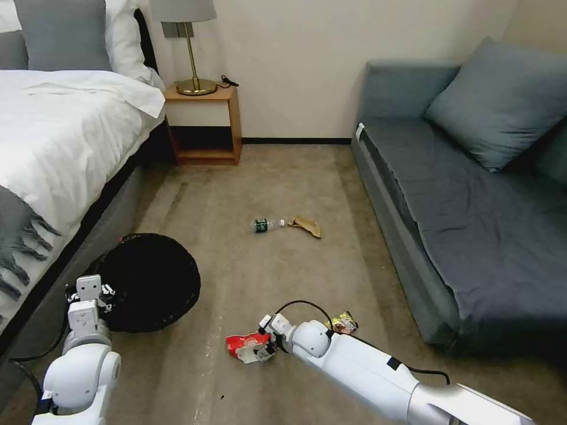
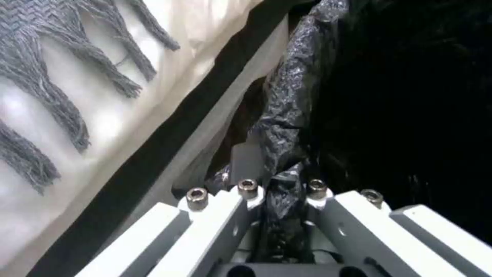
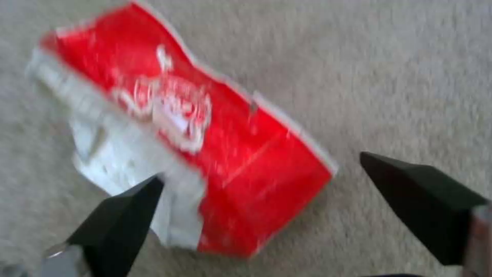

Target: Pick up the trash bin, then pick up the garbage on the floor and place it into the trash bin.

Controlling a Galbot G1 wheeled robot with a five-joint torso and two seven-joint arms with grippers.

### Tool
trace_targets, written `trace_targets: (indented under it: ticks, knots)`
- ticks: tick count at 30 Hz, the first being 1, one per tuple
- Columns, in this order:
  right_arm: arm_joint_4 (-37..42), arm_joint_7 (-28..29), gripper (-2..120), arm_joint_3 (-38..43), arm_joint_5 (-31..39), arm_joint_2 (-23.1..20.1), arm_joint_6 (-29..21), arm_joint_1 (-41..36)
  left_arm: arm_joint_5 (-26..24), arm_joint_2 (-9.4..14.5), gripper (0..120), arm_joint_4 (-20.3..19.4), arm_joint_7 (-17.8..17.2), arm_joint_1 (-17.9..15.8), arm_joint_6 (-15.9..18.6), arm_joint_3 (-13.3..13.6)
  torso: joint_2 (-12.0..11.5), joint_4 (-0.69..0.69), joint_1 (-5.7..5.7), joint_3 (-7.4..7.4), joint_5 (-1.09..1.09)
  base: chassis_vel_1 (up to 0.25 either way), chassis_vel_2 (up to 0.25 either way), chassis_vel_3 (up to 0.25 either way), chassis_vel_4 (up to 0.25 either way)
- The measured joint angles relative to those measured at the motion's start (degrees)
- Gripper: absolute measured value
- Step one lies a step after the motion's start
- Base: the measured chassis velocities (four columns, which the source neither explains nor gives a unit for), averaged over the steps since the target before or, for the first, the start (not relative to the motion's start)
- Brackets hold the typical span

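Low in the frame, the red-and-white wrapper [image 1: 245,345] is straddled by the spread right gripper [image 1: 264,347]; the trash bin [image 1: 147,280] liner is pinched by the left gripper [image 1: 101,293].

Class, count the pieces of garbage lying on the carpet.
4: a red-and-white wrapper under the right claw, a snack packet beside that arm, a bottle and paper scrap mid-floor.
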Motion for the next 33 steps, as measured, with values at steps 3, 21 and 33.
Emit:
trace_targets:
  ticks: [3, 21, 33]
  knots:
    - [-1.60, 0.02, 87, -0.19, -1.83, 0.60, 0.06, -0.14, 0.20, -0.27, 0, -0.36, -0.01, 0.20, -0.02, 0.12, 0.00, -0.01, 0.00, 0.00, 0.01, 0.000, 0.000, 0.000, 0.000]
    - [-2.23, 0.16, 17, 1.61, -3.69, 1.45, 1.52, -1.14, 0.70, 0.01, 0, -0.89, -0.03, 1.80, -1.29, -0.57, 0.01, -0.01, 0.00, 0.00, -0.01, 0.000, 0.000, 0.000, 0.000]
    - [0.34, 0.10, 0, 2.53, -1.63, 0.70, 0.97, -0.26, -0.28, 0.44, 0, -0.52, -0.24, 2.61, -1.64, -0.91, 0.01, 0.00, 0.00, 0.00, 0.00, 0.000, 0.000, 0.000, 0.000]
